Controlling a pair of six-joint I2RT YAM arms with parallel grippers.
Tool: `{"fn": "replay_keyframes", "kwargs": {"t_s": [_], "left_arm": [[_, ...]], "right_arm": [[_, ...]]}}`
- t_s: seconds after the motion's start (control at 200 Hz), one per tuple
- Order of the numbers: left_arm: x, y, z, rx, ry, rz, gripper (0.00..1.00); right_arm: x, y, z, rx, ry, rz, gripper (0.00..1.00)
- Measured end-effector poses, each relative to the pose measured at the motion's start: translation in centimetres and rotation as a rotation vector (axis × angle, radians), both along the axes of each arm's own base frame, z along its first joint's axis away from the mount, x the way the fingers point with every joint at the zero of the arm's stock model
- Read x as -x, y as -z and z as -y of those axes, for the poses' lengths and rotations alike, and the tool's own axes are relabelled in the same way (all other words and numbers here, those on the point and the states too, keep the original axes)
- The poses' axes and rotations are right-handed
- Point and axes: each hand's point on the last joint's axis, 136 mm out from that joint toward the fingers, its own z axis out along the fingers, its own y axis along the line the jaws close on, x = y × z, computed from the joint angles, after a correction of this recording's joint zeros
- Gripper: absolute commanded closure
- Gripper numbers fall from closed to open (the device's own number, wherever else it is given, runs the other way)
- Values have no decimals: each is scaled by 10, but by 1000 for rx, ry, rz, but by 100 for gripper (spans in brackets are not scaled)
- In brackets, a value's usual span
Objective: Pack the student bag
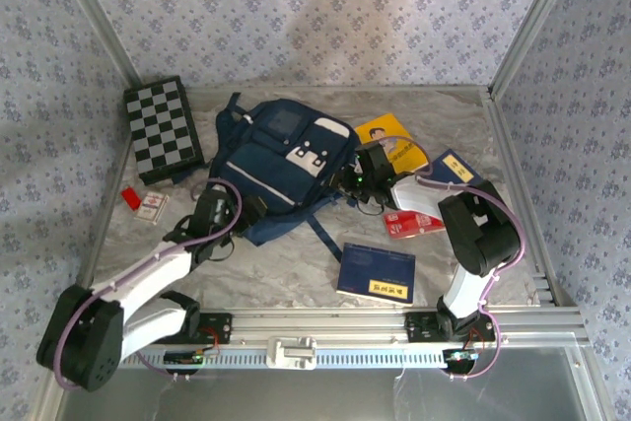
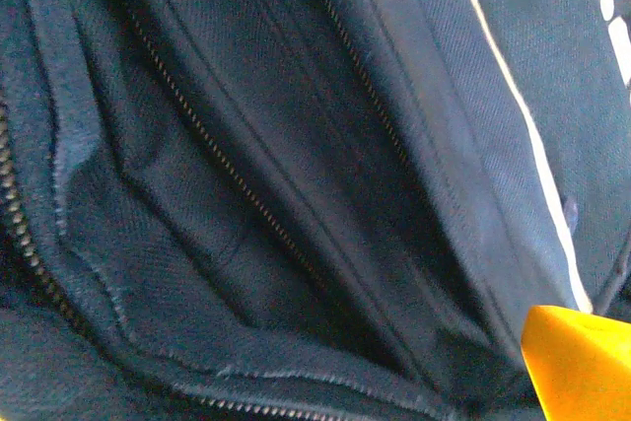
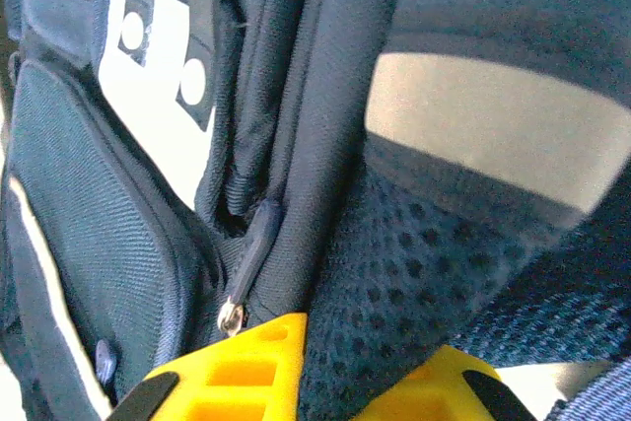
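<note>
Top external view: nearest the arm bases a blue book (image 1: 377,271) lies on the counter (image 1: 296,253). Beyond it, mid-counter, the student bag (image 1: 281,160) lies with the left gripper (image 1: 219,209) at its near-left edge, fingers (image 2: 582,362) spread apart over an unzipped opening, and the right gripper (image 1: 347,182) at its right side, fingers (image 3: 246,362) clenched on the bag's mesh fabric. A chessboard (image 1: 163,128) sits far left.

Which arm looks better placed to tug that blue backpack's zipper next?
Probably right: the right pincer clamps the backpack beside its zipper pull, while the left pincer hangs open at the near-left edge.
</note>
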Motion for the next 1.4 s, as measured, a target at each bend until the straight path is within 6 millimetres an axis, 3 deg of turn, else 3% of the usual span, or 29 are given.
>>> {"fn": "replay_keyframes", "kwargs": {"t_s": [0.2,0.305,0.395,0.585,0.935,1.234,1.399], "left_arm": [[-40,-24,-15,-55,15,75,7],[-52,-31,-16,-86,42,98,9],[-60,-33,-16,-103,67,103,10],[-57,-47,-16,-153,124,118,9],[-36,-119,-17,-212,202,240,13],[24,-124,62,-170,469,255,27],[58,-110,107,-147,590,261,33]], "right_arm": [[9,-25,-15,-39,-5,36,100],[12,-45,-18,-60,23,74,100],[13,-51,-17,-85,67,79,100],[17,-37,-10,-102,158,48,100],[17,-50,-9,-132,250,61,100],[21,-48,-10,-116,281,55,100],[22,-52,-15,-117,286,51,100]]}}
